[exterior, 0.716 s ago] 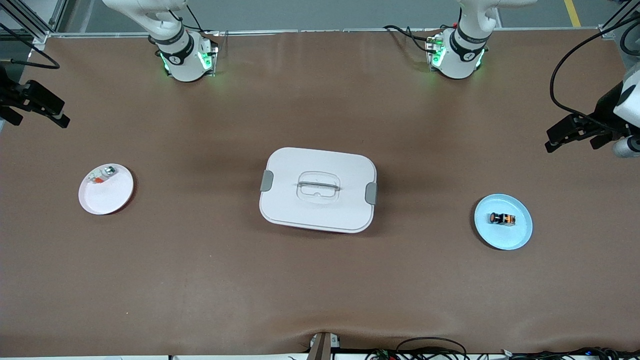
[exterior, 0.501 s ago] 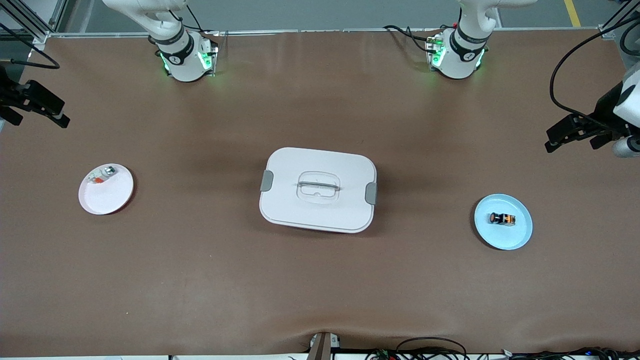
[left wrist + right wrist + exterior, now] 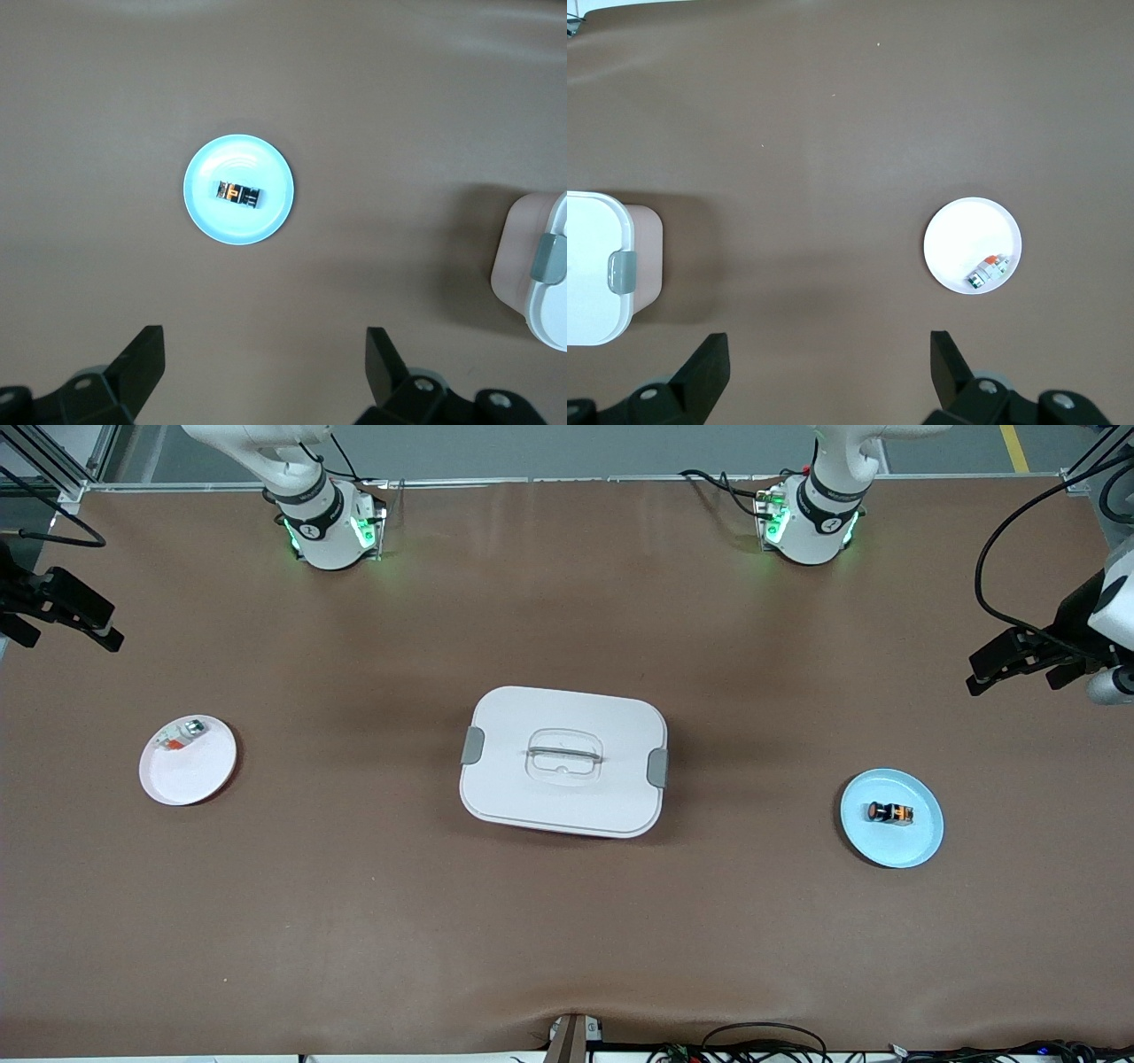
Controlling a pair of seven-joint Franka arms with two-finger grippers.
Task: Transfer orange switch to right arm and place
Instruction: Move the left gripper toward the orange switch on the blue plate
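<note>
The orange switch [image 3: 889,813] is a tiny black part with an orange band. It lies on its side on a light blue plate [image 3: 912,841] toward the left arm's end of the table. It also shows in the left wrist view [image 3: 238,193], on the plate [image 3: 266,221]. My left gripper [image 3: 982,671] is high over the table's edge at that end, open and empty [image 3: 264,354], well apart from the plate. My right gripper [image 3: 106,627] is high over the right arm's end of the table, open and empty [image 3: 828,350].
A white lidded box [image 3: 563,761] with grey clips stands mid-table, also in both wrist views [image 3: 545,292] [image 3: 594,266]. A white plate [image 3: 190,775] toward the right arm's end holds a small white-and-silver part [image 3: 180,737], seen too in the right wrist view [image 3: 988,270].
</note>
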